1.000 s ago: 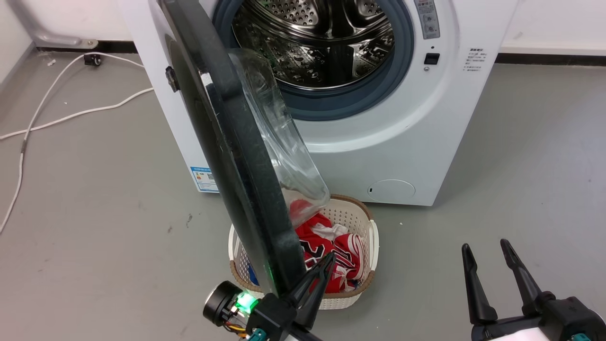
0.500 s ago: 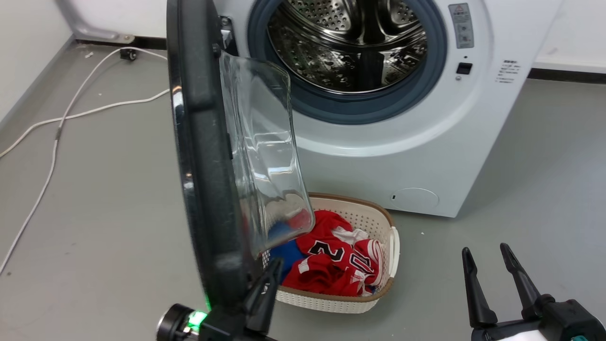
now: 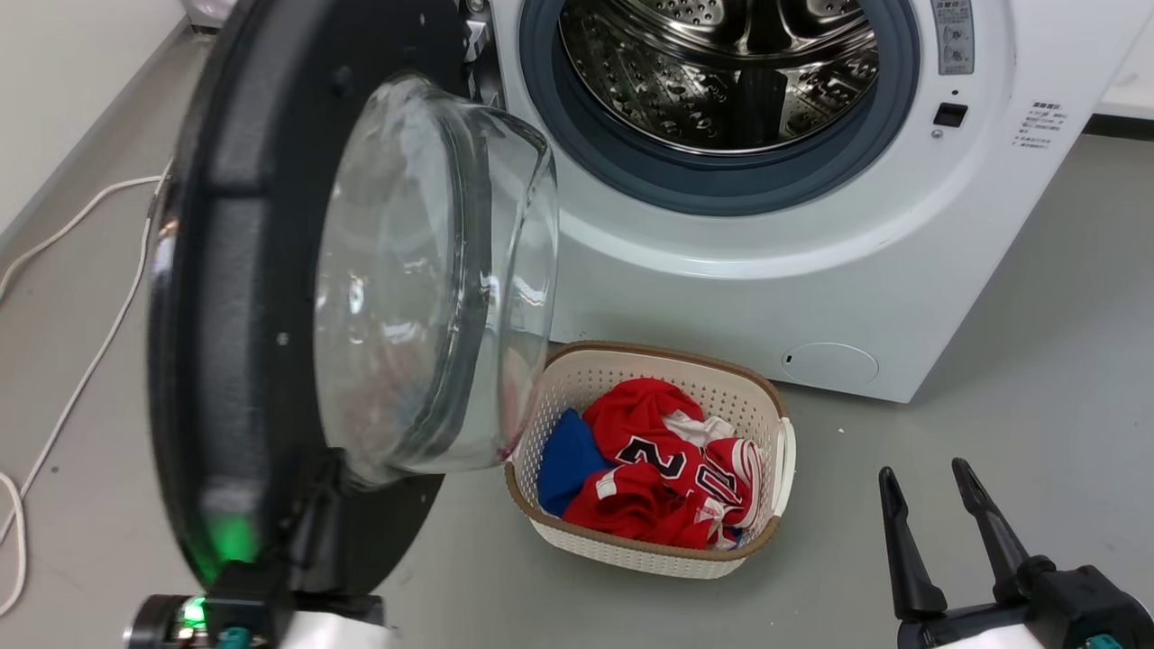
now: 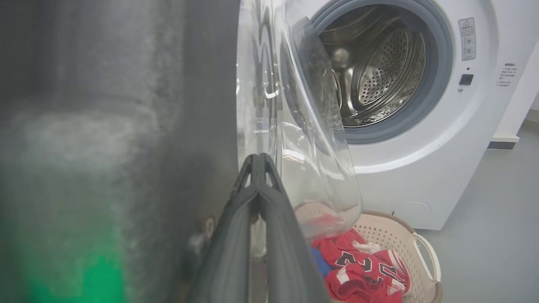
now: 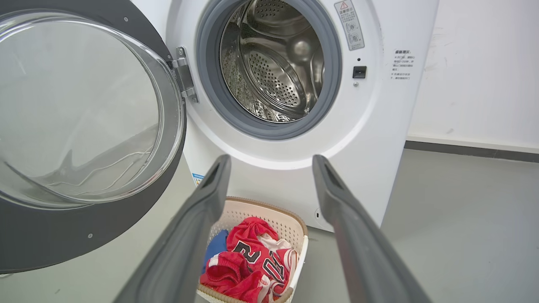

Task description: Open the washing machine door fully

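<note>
My left gripper (image 4: 259, 159) is pinching tight with nothing inside, lying right by the washing machine door (image 3: 225, 270), maybe touching it. My right gripper (image 3: 923, 469) is hanging spread apart, holding nothing. The door is standing swung out left of the basket (image 3: 783, 451), with the washing machine (image 3: 721, 288) sitting behind.

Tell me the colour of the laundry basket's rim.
Brown, on a cream basket; head view shows it best.

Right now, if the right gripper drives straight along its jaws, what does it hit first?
Most likely the washing machine's white front panel, just below the drum mouth; the right gripper, jaws open, points there. The laundry basket sits below that line. Depth is unclear.
</note>
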You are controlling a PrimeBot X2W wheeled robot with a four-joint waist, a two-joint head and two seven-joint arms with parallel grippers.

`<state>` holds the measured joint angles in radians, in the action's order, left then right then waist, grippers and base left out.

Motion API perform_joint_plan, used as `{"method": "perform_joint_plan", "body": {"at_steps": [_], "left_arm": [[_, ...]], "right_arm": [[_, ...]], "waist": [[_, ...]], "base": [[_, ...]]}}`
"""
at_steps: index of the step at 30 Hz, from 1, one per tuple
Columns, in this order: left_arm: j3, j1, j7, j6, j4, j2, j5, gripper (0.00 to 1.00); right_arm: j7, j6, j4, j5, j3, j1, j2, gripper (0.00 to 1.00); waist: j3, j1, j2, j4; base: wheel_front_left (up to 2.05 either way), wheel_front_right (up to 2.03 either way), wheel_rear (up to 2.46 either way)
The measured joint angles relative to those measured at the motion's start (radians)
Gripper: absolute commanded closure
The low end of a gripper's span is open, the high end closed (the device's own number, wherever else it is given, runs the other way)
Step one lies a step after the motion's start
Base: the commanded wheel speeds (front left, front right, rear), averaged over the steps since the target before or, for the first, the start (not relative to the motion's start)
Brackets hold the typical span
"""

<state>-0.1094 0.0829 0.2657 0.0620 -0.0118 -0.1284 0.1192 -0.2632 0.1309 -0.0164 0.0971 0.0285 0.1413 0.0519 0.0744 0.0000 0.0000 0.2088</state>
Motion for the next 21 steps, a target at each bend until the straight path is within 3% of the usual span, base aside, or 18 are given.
{"method": "perform_joint_plan", "body": {"at_steps": [11, 21], "left_arm": [[0.187, 0.035, 0.0, 0.035, -0.046, -0.015, 0.007, 1.0], [0.332, -0.038, 0.0, 0.027, -0.023, -0.026, 0.035, 1.0]], "right_arm": [[0.0, 0.0, -0.001, -0.009, -0.011, -0.01, 0.0, 0.0], [0.0, 0.0, -0.006, -0.029, -0.01, -0.035, 0.0, 0.0]], "waist": [[0.034, 0.0, 0.0, 0.008], [0.084, 0.0001, 0.0, 0.013]], "base": [[0.0, 0.0, 0.0], [0.0, 0.0, 0.0]]}}
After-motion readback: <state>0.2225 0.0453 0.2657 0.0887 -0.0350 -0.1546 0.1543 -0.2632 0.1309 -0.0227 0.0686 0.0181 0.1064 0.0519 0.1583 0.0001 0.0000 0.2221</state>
